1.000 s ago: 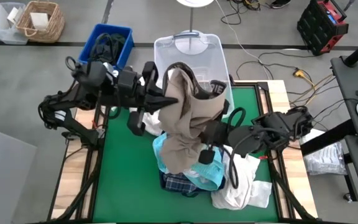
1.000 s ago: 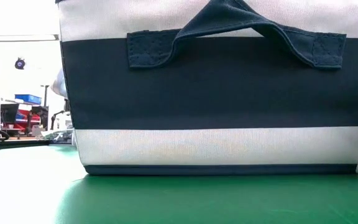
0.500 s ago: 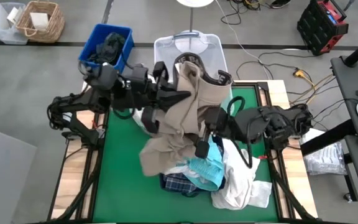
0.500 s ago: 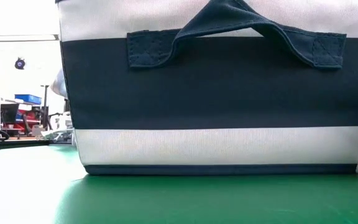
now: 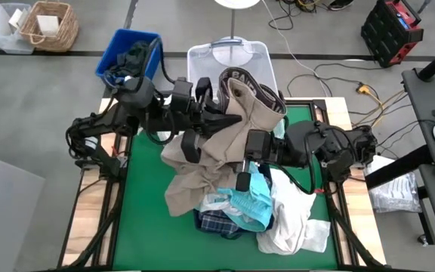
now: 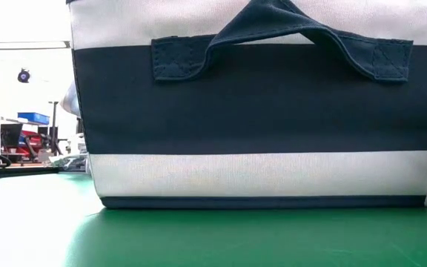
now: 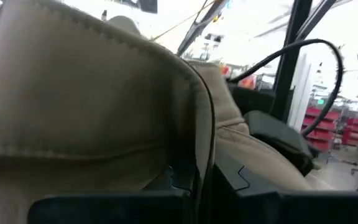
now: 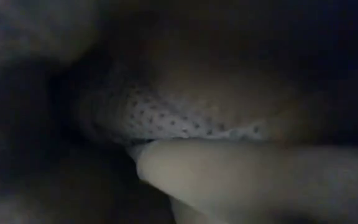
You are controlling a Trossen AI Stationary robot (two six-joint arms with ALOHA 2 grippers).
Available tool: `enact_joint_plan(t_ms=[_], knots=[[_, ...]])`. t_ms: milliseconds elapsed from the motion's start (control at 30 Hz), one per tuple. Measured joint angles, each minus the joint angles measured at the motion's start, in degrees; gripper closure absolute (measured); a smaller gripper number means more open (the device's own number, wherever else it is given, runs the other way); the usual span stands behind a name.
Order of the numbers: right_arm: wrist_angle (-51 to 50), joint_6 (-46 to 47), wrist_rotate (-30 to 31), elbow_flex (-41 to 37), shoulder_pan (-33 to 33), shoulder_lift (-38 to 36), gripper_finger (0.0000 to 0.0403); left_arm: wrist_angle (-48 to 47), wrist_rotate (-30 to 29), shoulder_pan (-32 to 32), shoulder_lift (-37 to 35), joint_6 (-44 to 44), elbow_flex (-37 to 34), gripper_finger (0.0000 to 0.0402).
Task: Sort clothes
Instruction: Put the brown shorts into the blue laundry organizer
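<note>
High view: both arms apparently grip khaki garment (image 5: 214, 155).

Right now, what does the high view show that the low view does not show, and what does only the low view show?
Only the high view shows both arms lifting the khaki garment above the clothes pile, plus the clear bin and blue bin. Only the low view shows a navy-and-white fabric box close up, filling most of the picture, and the room behind. Both share the green table mat.
</note>
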Motion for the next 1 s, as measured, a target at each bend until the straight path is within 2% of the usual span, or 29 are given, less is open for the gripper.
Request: enact_joint_plan(t_ms=[167, 200, 233, 367, 600, 767, 1000], knots=[[-0.17, -2.03, -0.79, 0.0, 0.0, 0.19, 0.0338, -11.8, -2.26, 0.07, 2.24, -1.23, 7.44, 0.0366], [-0.19, -2.51, -1.17, -0.03, 0.0, 0.2, 0.0366, -12.6, -3.04, 0.07, 2.08, -1.24, 7.16, 0.0357], [-0.06, -2.74, -1.28, -0.04, -0.02, 0.2, 0.0376, -12.56, -3.62, 0.07, 0.92, -1.38, 5.96, 0.0348], [-0.73, -1.66, -2.12, -0.04, -0.04, -0.31, 0.039, -15.16, -6.3, 0.17, -0.27, -1.74, 5.24, 0.031], [-2.97, 2.66, -6.54, -0.04, -0.03, -0.84, 0.0393, -19.13, -6.56, 0.17, -2.87, 0.28, 5.48, 0.0268], [-13.0, 8.09, -6.34, -0.02, -0.04, -2.2, 0.0393, -28.11, -6.93, 0.26, -4.98, 1.22, 5.5, 0.0264], [-29.34, 10.29, -1.93, 0.07, -0.02, -2.5, 0.0394, -37.89, -6.95, 0.26, -6.4, 1.31, 5.56, 0.0265]])
